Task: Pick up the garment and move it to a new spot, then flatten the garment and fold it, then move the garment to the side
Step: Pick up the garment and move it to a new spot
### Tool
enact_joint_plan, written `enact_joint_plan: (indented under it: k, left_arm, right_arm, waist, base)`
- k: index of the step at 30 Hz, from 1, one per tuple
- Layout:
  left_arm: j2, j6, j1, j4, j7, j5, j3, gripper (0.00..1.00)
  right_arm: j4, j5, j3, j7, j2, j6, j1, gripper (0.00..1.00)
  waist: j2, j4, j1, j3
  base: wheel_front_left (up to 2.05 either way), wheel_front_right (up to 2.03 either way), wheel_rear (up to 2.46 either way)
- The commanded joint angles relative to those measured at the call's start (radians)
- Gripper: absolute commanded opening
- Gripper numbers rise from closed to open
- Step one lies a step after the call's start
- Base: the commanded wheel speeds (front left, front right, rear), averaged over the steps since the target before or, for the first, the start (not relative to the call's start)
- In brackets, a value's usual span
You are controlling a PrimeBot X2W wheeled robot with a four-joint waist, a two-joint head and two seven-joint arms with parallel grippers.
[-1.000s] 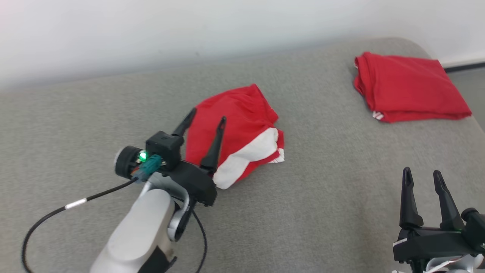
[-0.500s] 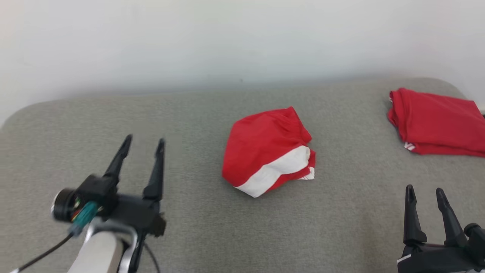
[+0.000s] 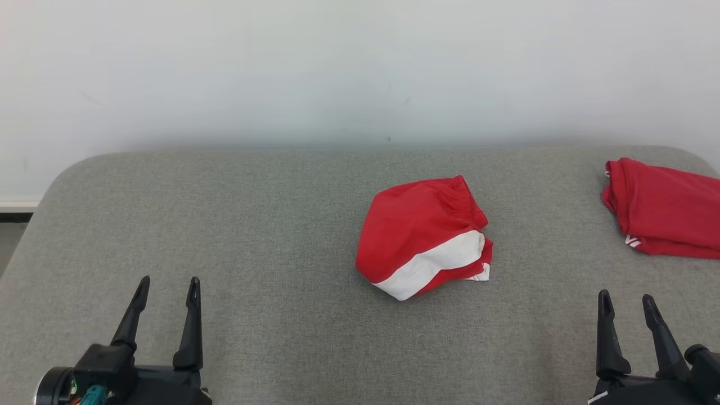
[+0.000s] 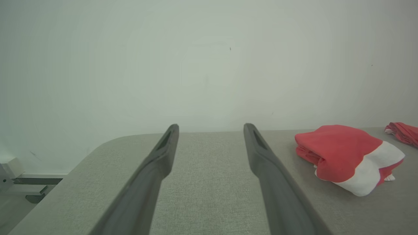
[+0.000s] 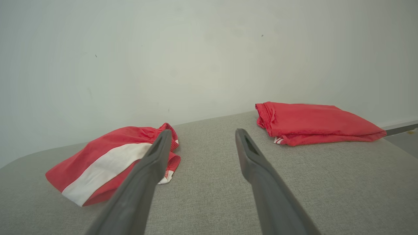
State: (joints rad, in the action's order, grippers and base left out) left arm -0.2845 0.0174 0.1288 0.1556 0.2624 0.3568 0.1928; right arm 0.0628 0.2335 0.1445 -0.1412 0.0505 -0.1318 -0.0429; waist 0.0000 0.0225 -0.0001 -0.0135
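**Head view:** A grey fabric-covered bench (image 3: pixel 253 225) stands against a plain white wall (image 3: pixel 337 67). A compact garment of red cloth with a broad white band (image 3: pixel 424 236) lies a little right of the bench's middle, crumpled in a loose heap, with nothing touching it. The left tool (image 3: pixel 170 279) sits at the lower left and the right tool (image 3: pixel 626 295) at the lower right. Each has its two long dark fingers spread apart and holds nothing. The garment lies ahead of and between them, well apart from both and somewhat nearer the right one. A plain red folded cloth (image 3: pixel 664 214) rests at the bench's far right edge. Both tools seem parked back and open while the garment still has to be flattened and folded.

**Left wrist view:** The left tool's (image 4: pixel 211 125) fingers point at bare bench. The garment (image 4: pixel 339 153) lies off to their right, well apart.

**Right wrist view:** The right tool's (image 5: pixel 203 131) fingers are parted over bare bench. The garment (image 5: pixel 107 156) lies to their left, partly behind one finger, and the red folded cloth (image 5: pixel 313 122) lies ahead to the right.
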Motion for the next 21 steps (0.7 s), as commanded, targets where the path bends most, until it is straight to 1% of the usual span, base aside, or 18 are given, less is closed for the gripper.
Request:
enact_joint_plan:
  k: [1,5,9,21]
  left_arm:
    - [0.001,-0.002,-0.021,-0.007,0.003,-0.019,-0.009,1.0]
    - [0.007,0.003,-0.058,-0.023,0.003,-0.042,-0.029,1.0]
    - [0.023,-0.018,-0.099,-0.03,0.003,-0.043,-0.056,1.0]
    - [0.044,-0.039,-0.13,-0.001,0.003,-0.063,-0.082,1.0]
  right_arm:
    - [0.0,0.004,-0.003,-0.003,0.0,0.002,-0.009,1.0]
    - [0.002,0.003,-0.005,0.0,0.0,0.002,-0.013,1.0]
    - [0.005,0.002,-0.011,0.002,0.0,0.002,-0.015,1.0]
    - [-0.003,-0.011,-0.043,0.013,0.0,0.002,-0.022,1.0]
  waist:
    - [0.0,0.003,0.0001,-0.002]
    - [0.0,0.006,0.0001,-0.007]
    - [0.0,0.005,0.0001,-0.011]
    - [0.0,0.01,0.0001,-0.014]
  base:
    - [0.0,0.0,0.0]
    - [0.0,0.0,0.0]
    - [0.0,0.0,0.0]
    - [0.0,0.0,0.0]
